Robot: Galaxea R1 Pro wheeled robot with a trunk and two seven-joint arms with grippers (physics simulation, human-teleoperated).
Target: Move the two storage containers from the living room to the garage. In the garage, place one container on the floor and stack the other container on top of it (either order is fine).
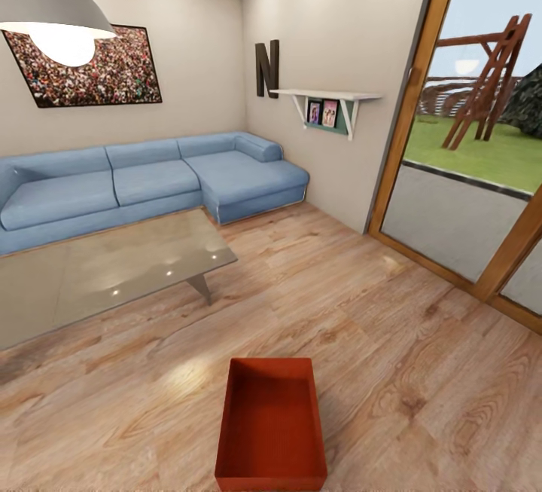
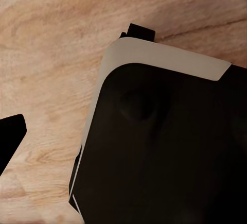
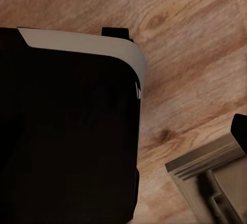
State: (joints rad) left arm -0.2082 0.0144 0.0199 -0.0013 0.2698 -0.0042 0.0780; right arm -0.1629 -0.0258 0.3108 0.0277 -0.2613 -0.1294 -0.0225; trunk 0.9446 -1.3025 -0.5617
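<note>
Wood floor [image 1: 421,371] in the living room holds one red box [image 1: 272,424] right in front of us, long side pointing away, midway between our arms, and our fingers are open.

Beige walls [image 1: 196,32] and a wood-plank floor [image 1: 361,311] here, blue sofa [image 1: 143,183] along the back. Glass coffee table [image 1: 98,266] in front, glass door [image 1: 467,145] at right, lit lamp [image 1: 56,13] overhead.
</note>
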